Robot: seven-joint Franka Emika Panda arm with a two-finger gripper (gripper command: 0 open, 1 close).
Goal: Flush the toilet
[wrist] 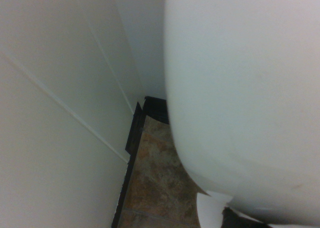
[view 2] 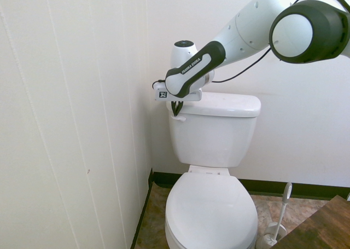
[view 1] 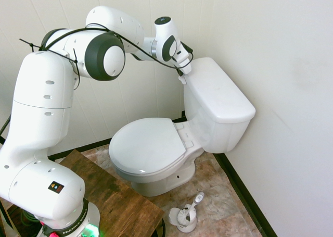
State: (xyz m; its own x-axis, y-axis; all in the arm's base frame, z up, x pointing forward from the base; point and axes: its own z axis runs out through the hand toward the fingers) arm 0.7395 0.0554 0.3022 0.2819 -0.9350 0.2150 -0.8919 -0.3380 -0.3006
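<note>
At the tank's front corner, about eleven o'clock from the closed seat lid, my pincer [view 2: 176,111] hangs over the flush lever [view 2: 183,118] of the toilet [view 2: 213,134], which stands against the back wall. I judge it is placed there to press down. I cannot tell whether it is clenched.

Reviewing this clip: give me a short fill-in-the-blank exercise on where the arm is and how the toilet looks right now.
1. The claw sits at the upper front corner of the toilet's ____, by the flush lever.
2. The seat lid of the toilet is ____.
3. The toilet brush stands in its holder on the ____.

Missing words: tank; closed; floor
</note>
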